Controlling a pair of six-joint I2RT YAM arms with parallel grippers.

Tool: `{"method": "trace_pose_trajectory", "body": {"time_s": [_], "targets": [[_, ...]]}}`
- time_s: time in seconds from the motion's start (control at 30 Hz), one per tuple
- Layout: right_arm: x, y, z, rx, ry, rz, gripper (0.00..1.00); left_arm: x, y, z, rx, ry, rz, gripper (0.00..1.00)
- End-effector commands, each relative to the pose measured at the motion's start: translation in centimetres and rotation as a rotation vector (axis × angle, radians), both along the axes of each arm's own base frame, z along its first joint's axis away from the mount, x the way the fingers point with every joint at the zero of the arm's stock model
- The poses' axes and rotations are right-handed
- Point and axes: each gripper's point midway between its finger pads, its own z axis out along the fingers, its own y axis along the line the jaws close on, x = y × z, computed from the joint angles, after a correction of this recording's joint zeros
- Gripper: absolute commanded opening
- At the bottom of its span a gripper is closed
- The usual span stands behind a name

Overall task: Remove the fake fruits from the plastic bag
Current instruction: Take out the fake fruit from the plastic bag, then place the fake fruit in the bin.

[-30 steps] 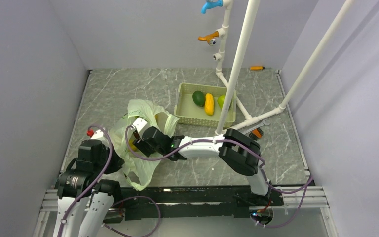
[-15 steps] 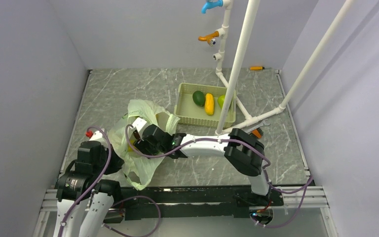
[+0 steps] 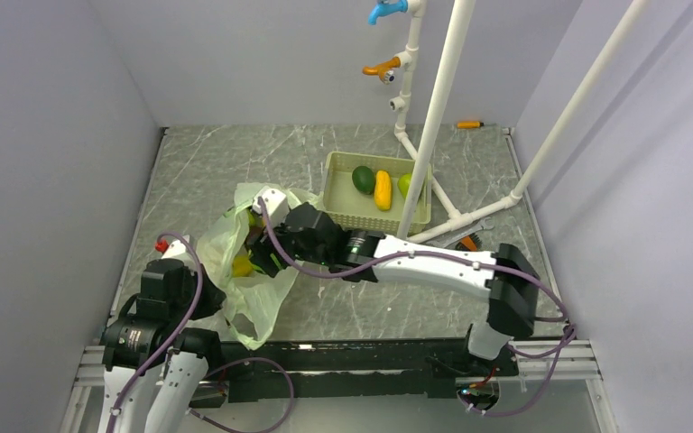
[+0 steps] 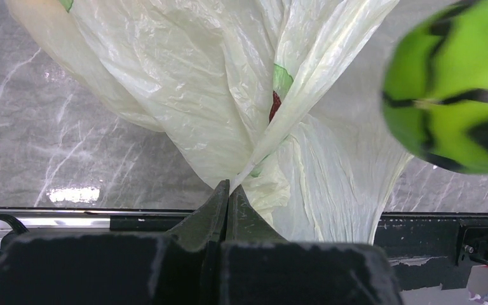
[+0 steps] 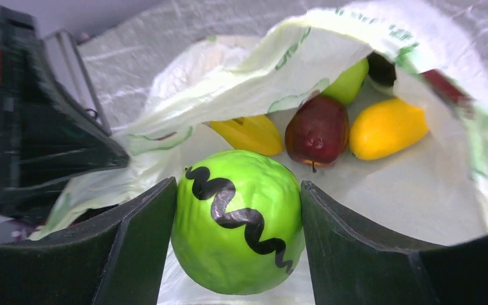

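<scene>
The plastic bag [image 3: 235,280] lies open at the near left; it fills the left wrist view [image 4: 190,95]. My left gripper [image 4: 229,190] is shut on a twisted fold of the bag near the table's front edge. My right gripper [image 5: 236,210] is shut on the green ball with a dark zigzag band [image 5: 235,222] and holds it at the bag's mouth; the ball also shows in the left wrist view [image 4: 457,82]. Inside the bag lie a maroon fruit [image 5: 318,130], a yellow oblong fruit [image 5: 387,127], a second yellow one [image 5: 248,133] and a bright green one [image 5: 346,82].
A beige slotted tray [image 3: 338,212] stands behind the bag and holds a dark green oval fruit [image 3: 363,179], a yellow one [image 3: 383,189] and a green one [image 3: 404,184]. A white pipe frame [image 3: 433,117] rises just right of the tray. Walls close in both sides.
My right arm has stretched out and its gripper has moved away from me, up toward the bag's far rim, with the green ball in it. The left gripper has stayed put on the bag.
</scene>
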Motion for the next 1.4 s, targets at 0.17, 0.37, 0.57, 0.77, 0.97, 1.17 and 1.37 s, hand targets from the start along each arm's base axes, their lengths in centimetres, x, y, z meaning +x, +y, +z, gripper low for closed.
{"method": "trace_pose_trajectory", "body": {"time_s": [0.17, 0.37, 0.57, 0.77, 0.97, 1.17, 1.37], "targets": [[-0.5, -3.0, 12.4, 0.219, -0.111, -0.004, 0.00, 0.1, 0.4, 0.5, -0.004, -0.025, 0.041, 0.00], [2.8, -5.2, 18.8, 0.322, -0.218, -0.107, 0.00, 0.1, 0.3, 0.5, -0.006, -0.022, 0.035, 0.00], [8.7, -7.8, 20.7, 0.297, -0.332, -0.310, 0.00, 0.3, 0.2, 0.4, 0.000, -0.010, 0.018, 0.00], [18.1, -11.4, 16.9, 0.178, -0.310, -0.541, 0.00, 0.4, 0.2, 0.6, 0.002, -0.024, 0.018, 0.00], [25.9, -14.4, 13.0, 0.130, -0.237, -0.674, 0.00, 0.0, 0.4, 0.9, -0.007, -0.058, 0.032, 0.00], [31.8, -15.2, 5.3, -0.055, -0.193, -0.800, 0.00, -0.2, 0.3, 1.1, -0.015, -0.069, 0.029, 0.00], [35.3, -16.7, -1.5, -0.168, -0.094, -0.874, 0.00, -0.4, 0.3, 1.1, -0.021, -0.080, 0.036, 0.00]]}}
